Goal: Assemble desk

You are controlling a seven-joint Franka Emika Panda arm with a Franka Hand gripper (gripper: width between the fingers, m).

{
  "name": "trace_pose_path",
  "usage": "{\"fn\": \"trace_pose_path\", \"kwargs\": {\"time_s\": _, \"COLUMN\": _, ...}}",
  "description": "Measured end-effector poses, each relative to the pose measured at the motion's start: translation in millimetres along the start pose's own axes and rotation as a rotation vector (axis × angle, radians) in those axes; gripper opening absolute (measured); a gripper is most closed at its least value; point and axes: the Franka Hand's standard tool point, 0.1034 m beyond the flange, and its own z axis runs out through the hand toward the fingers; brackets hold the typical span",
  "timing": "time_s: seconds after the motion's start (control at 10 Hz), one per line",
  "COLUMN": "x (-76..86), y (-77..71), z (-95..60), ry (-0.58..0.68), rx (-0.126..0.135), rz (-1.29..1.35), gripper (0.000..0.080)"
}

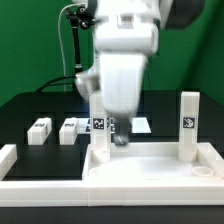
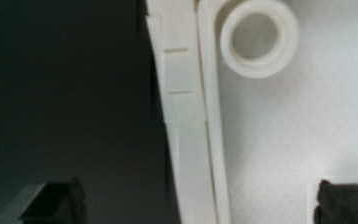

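Gripper (image 1: pixel 118 139) hangs wide open and empty over the tabletop (image 1: pixel 150 166), with upright legs (image 1: pixel 99 125) (image 1: pixel 188 122) apparently fitted on either side and two loose legs (image 1: pixel 40 130) (image 1: pixel 70 130) beyond left to fit.

This is a robotics lab bench: a black table (image 1: pixel 30 105) edged by a low white border rail (image 1: pixel 8 158), a plain green backdrop (image 1: pixel 30 40) behind, a cabled stand (image 1: pixel 74 45) far left, and a tagged white leg (image 1: pixel 188 122) at the right.
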Motion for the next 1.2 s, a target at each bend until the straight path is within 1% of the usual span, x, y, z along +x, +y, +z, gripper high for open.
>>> {"fn": "trace_pose_path", "kwargs": {"time_s": 0.1, "x": -4.0, "y": 7.3, "z": -5.2, "ry": -0.002, "rx": -0.016, "rz": 0.016, "gripper": 0.0648}}
{"fn": "trace_pose_path", "kwargs": {"time_s": 0.2, "x": -1.7, "y": 3.8, "z": 0.4, "ry": 0.000, "rx": -0.009, "rz": 0.086, "gripper": 0.0648}}
{"fn": "trace_pose_path", "kwargs": {"time_s": 0.4, "x": -2.3, "y": 3.8, "z": 0.5, "ry": 0.001, "rx": -0.008, "rz": 0.217, "gripper": 0.0648}}
{"fn": "trace_pose_path", "kwargs": {"time_s": 0.5, "x": -9.1, "y": 1.6, "z": -0.6, "ry": 0.006, "rx": -0.003, "rz": 0.272, "gripper": 0.0648}}
{"fn": "trace_pose_path", "kwargs": {"time_s": 0.6, "x": -34.5, "y": -6.2, "z": -7.4, "ry": 0.010, "rx": 0.010, "rz": 0.346, "gripper": 0.0648}}
{"fn": "trace_pose_path", "kwargs": {"time_s": 0.7, "x": -64.0, "y": -16.0, "z": -19.7, "ry": 0.005, "rx": 0.028, "rz": 0.425, "gripper": 0.0648}}
{"fn": "trace_pose_path", "kwargs": {"time_s": 0.8, "x": -94.2, "y": -24.0, "z": -30.9, "ry": -0.005, "rx": 0.035, "rz": 0.491, "gripper": 0.0648}}
{"fn": "trace_pose_path", "kwargs": {"time_s": 0.9, "x": -112.1, "y": -30.9, "z": -32.7, "ry": -0.016, "rx": 0.046, "rz": 0.618, "gripper": 0.0648}}
{"fn": "trace_pose_path", "kwargs": {"time_s": 1.0, "x": -110.0, "y": -34.2, "z": -29.4, "ry": -0.025, "rx": 0.069, "rz": 0.711, "gripper": 0.0648}}
{"fn": "trace_pose_path", "kwargs": {"time_s": 1.1, "x": -107.1, "y": -34.1, "z": -28.9, "ry": -0.023, "rx": 0.070, "rz": 0.778, "gripper": 0.0648}}
{"fn": "trace_pose_path", "kwargs": {"time_s": 1.2, "x": -107.9, "y": -34.6, "z": -28.5, "ry": -0.026, "rx": 0.071, "rz": 0.837, "gripper": 0.0648}}
